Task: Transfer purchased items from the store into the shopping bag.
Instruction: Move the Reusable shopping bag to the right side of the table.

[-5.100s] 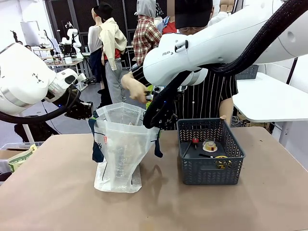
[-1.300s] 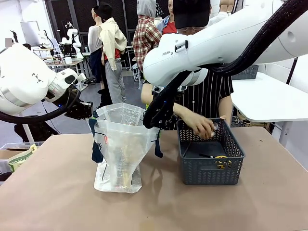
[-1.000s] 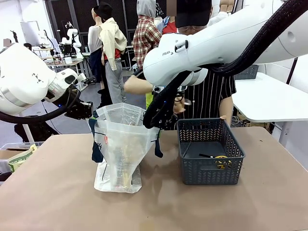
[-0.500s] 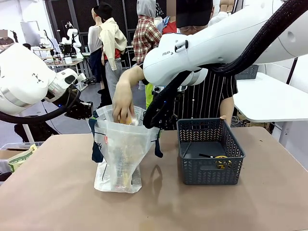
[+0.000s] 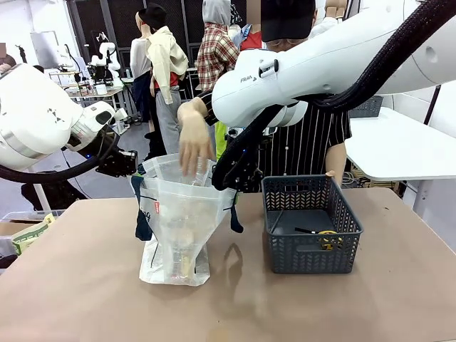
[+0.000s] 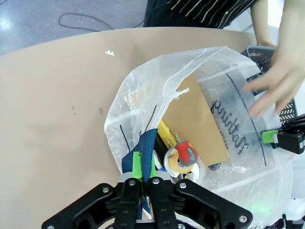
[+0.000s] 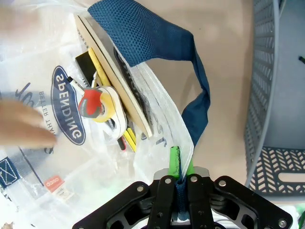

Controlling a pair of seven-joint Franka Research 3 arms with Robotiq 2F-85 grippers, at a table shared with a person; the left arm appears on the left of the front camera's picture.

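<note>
The translucent white plastic shopping bag (image 5: 178, 221) with dark script lettering stands upright on the brown desk (image 5: 78, 285), its mouth spread wide. Inside it lie a round tape roll with a red-and-grey-handled tool on it (image 6: 184, 154), flat yellow packs (image 7: 129, 138) and a flat brown card sheet (image 6: 198, 126). The left claw (image 6: 143, 167) is pinched tight on one navy strap handle (image 6: 147, 143). The right claw (image 7: 181, 167) is clamped on the other navy strap (image 7: 143, 33), and between them the mouth is held apart. A person's hand (image 5: 194, 142) hangs over the opening, fingers pointing down toward the rim; whether it holds anything I cannot tell. Just to the bag's right, apart from it, sits the dark grey lattice-mesh plastic basket (image 5: 311, 258), with a yellow round item (image 5: 328, 241) and a thin dark item (image 5: 305, 230) on its floor.
</note>
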